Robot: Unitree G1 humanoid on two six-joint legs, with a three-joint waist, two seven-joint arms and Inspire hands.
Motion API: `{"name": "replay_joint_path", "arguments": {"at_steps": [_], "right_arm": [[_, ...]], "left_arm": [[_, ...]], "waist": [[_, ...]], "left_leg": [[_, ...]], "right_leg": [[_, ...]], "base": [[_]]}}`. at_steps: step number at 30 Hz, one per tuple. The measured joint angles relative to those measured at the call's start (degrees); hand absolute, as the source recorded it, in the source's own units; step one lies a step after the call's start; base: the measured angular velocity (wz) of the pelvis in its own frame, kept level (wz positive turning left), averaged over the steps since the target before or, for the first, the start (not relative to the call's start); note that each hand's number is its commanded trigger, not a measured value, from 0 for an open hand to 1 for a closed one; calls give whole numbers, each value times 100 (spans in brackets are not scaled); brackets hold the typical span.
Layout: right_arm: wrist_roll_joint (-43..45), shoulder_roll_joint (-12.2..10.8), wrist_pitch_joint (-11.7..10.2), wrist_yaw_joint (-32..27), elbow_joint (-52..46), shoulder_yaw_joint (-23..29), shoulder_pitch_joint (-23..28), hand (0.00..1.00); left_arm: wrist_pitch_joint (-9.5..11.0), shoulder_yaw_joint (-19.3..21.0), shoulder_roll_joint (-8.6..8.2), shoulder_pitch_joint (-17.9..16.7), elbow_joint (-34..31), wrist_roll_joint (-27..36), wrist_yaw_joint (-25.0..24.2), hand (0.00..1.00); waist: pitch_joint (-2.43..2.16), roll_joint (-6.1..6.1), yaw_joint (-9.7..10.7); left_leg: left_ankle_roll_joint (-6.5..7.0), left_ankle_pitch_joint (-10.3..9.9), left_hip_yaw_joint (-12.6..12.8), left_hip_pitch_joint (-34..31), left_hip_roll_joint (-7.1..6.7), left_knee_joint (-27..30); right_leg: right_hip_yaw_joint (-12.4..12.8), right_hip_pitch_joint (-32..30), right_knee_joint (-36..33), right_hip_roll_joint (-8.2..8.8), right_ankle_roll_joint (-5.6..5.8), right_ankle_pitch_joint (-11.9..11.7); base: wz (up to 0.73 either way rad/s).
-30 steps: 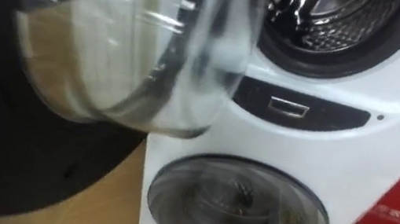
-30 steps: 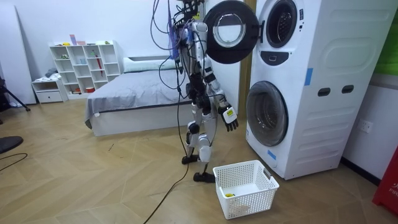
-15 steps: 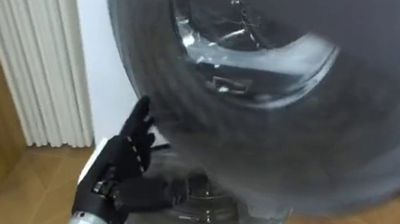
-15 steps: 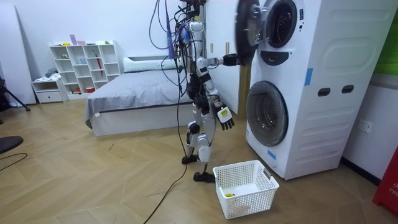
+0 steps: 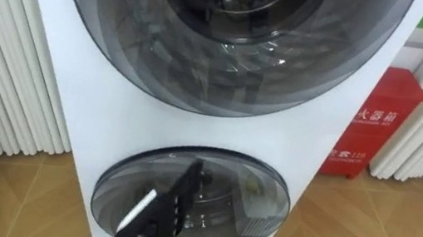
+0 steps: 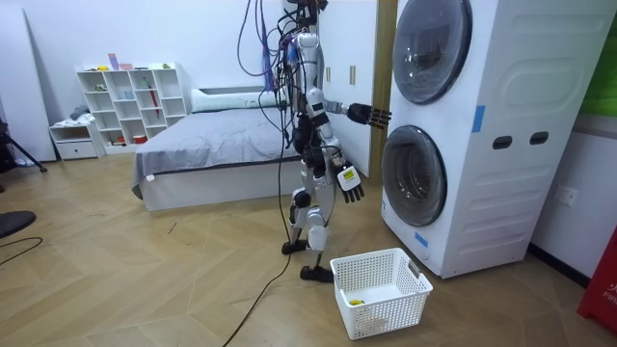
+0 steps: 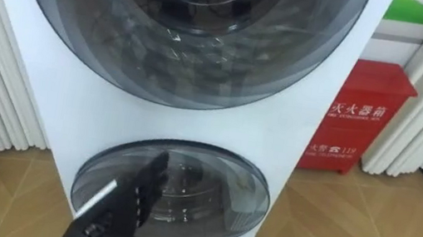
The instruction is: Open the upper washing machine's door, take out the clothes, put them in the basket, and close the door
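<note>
As the washing machine's (image 6: pixel 501 145) upper door (image 5: pixel 229 54) stands shut and we cannot tell if clothes lie behind its glass, our left hand (image 5: pixel 154 221) hovers before the machine with straight fingers and our right hand (image 6: pixel 352 183) hangs relaxed, which fits both before opening and after emptying.

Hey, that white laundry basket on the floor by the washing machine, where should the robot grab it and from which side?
Probably the white laundry basket is best taken by its top rim, on the edge nearest the robot, coming down from above. It stands upright with its top open, so the rim is free all round, and its lattice walls slope and offer less to hold.
</note>
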State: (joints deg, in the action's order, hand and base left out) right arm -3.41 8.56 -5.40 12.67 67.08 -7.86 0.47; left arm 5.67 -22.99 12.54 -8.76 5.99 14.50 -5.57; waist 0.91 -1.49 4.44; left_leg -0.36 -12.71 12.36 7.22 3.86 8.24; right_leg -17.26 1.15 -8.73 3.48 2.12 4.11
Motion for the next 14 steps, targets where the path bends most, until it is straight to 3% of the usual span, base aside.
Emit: {"name": "replay_joint_path", "arguments": {"at_steps": [3, 5, 7, 8, 10, 13, 14], "right_arm": [[54, -1, -1, 21, 15, 8, 27, 0], [72, -1, -2, 3, -40, 28, 136, 0], [110, -6, -3, -2, -44, 229, 299, 0], [68, -7, 6, 3, -26, 267, 337, 0], [-68, -32, 62, 11, -25, 401, 422, 0], [-153, 34, 118, 75, 39, 489, 501, 0], [-211, 50, 121, 84, 88, 506, 507, 0]], "left_arm": [[74, 116, -49, -8, 1026, -630, 39, 0], [137, 297, -72, -54, 1940, -1038, 107, 0], [180, 887, -63, -254, 3218, -1662, 307, 0], [184, 1075, -28, -289, 3586, -1691, 402, 0], [133, 1942, 205, -395, 4922, -1974, 985, 0], [-100, 2349, 417, -780, 5754, -2452, 1505, 0], [-151, 2377, 394, -853, 5869, -2527, 1518, 0]], "waist": [[-27, 21, -24], [-42, 20, -43], [-64, 64, -187], [-62, 86, -186], [-76, 64, -300], [-90, 124, -475], [-89, 132, -483]], "left_leg": [[-38, -22, 23, 60, 50, 3], [-72, -42, 45, 128, 73, 0], [-156, -96, 183, 236, 169, -2], [-178, -110, 184, 246, 194, -1], [-260, -158, 236, 297, 291, 8], [-306, -183, 309, 411, 347, 8], [-305, -183, 309, 437, 343, 10]], "right_leg": [[3, 47, 0, -51, -11, 5], [3, 107, 8, -81, -81, 49], [-9, 139, 11, -181, -136, 60], [-15, 151, 15, -207, -159, 74], [30, 168, 29, -319, -216, 107], [150, 236, 32, -394, -263, 140], [143, 267, 32, -386, -258, 144]], "base": [[-6], [-12], [-33], [-17], [-15], [-19], [0]]}}
